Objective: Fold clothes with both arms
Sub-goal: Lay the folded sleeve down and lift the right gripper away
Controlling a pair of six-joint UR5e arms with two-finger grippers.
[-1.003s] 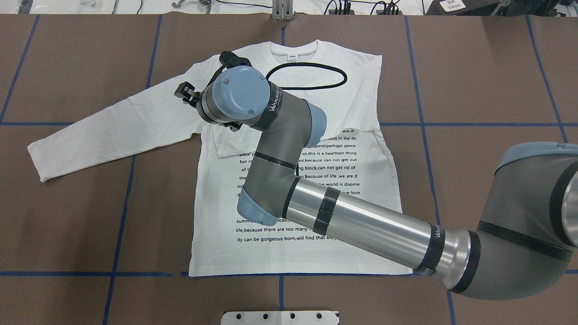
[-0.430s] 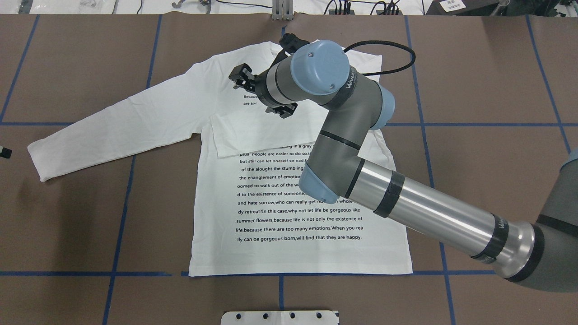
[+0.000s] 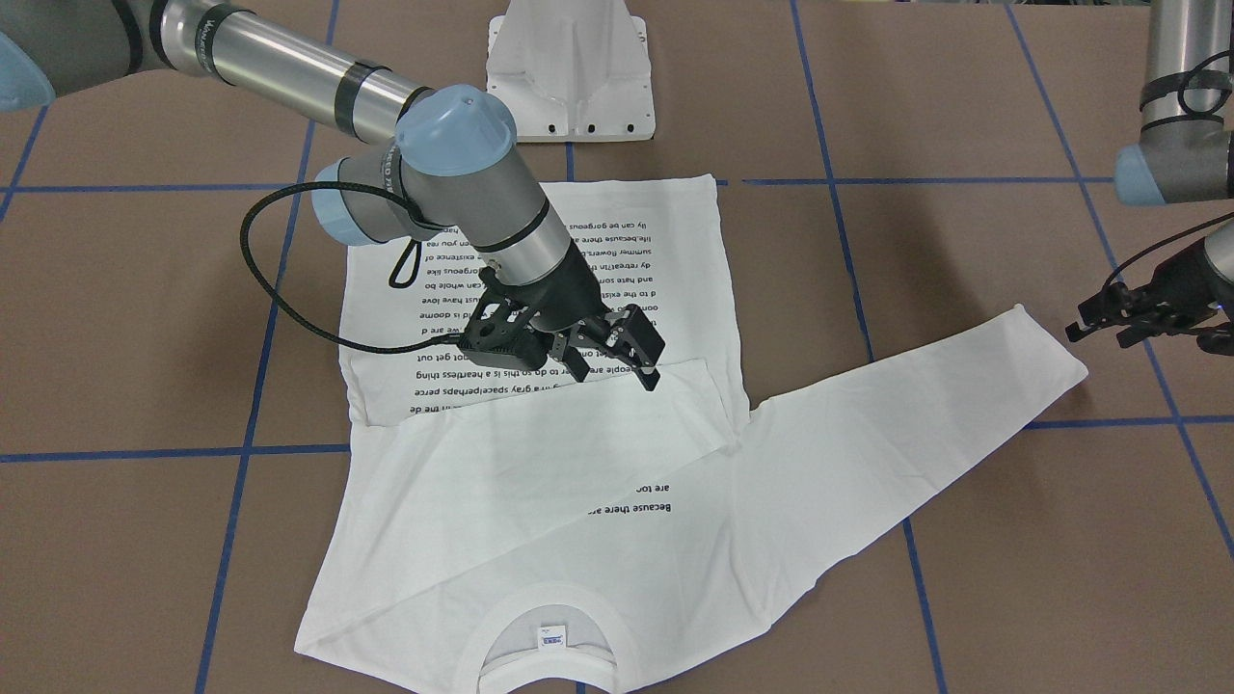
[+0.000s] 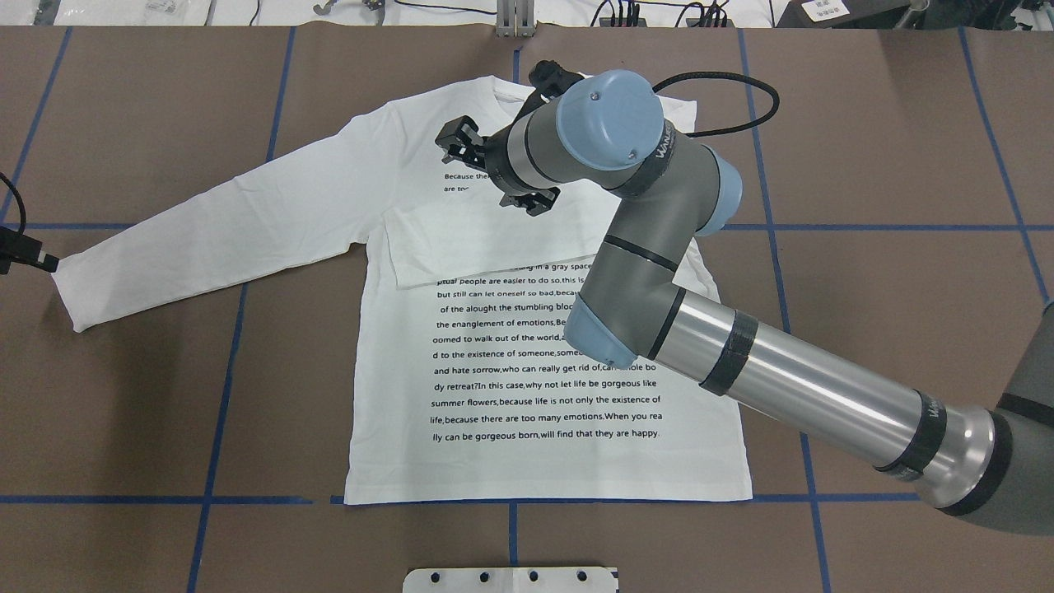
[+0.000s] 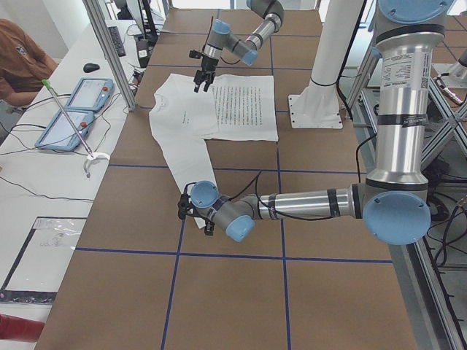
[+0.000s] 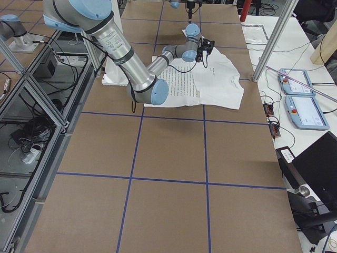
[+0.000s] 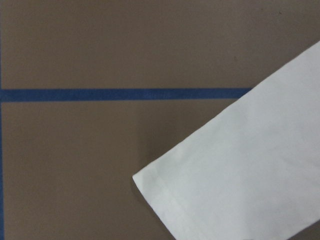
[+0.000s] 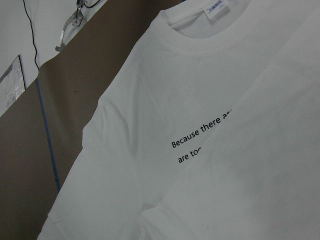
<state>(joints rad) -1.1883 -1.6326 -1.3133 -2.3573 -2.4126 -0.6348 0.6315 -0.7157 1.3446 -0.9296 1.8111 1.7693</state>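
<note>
The white long-sleeved T-shirt lies flat, text side up, collar label at the far end from the robot. Its right sleeve is folded across the chest. Its left sleeve stretches out to the cuff, which also shows in the left wrist view. My right gripper hovers open and empty over the upper chest, also seen in the front-facing view. My left gripper sits just beyond the cuff, apart from it, and looks open. Only its tip shows in the overhead view.
The white pedestal base stands at the robot's edge by the shirt's hem. A black cable loop hangs off the right wrist beside the shirt. Blue tape lines grid the brown table. Pendants lie on a side bench.
My right arm has swung from over the shirt's left shoulder towards the right, uncovering the text. My left gripper has come in from the left edge towards the cuff.
</note>
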